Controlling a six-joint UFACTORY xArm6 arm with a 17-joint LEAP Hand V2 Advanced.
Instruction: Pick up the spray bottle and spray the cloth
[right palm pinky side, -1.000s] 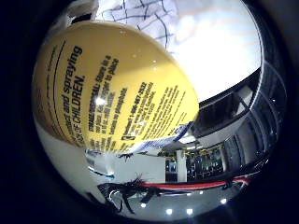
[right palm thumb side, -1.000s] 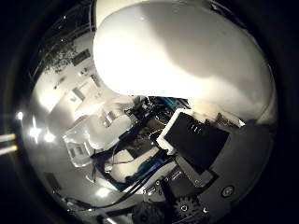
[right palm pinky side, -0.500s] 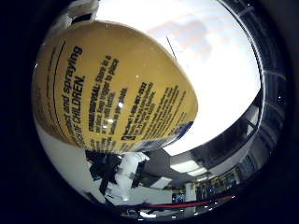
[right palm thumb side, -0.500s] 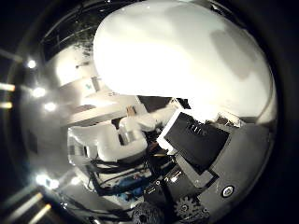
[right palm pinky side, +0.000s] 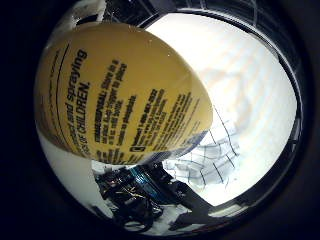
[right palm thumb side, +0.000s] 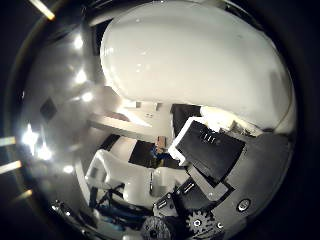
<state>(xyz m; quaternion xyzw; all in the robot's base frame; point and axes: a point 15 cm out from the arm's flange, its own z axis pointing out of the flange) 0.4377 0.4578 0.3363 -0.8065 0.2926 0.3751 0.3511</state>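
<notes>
The spray bottle fills both palm views, pressed close against the palm: its yellow label with black print (right palm pinky side: 115, 95) in the little finger side view, its plain white body (right palm thumb side: 195, 60) in the thumb side view. My right hand (right palm thumb side: 210, 155) shows as black and white finger parts curled up against the bottle's underside, so it is shut on the bottle. The cloth (right palm pinky side: 212, 160), white with thin dark grid lines, lies crumpled on the white table (right palm pinky side: 250, 85) beyond the edge of the label.
Dark gear and stands (right palm pinky side: 130, 195) sit past the table edge near the cloth. In the thumb side view, white furniture (right palm thumb side: 125, 175) and ceiling lights (right palm thumb side: 30, 140) of the room show beyond the bottle.
The bottle has stayed fixed against the palm while the whole background swung round: the camera has turned with the hand. The cloth, out of sight half a second ago, is back in view beside the label.
</notes>
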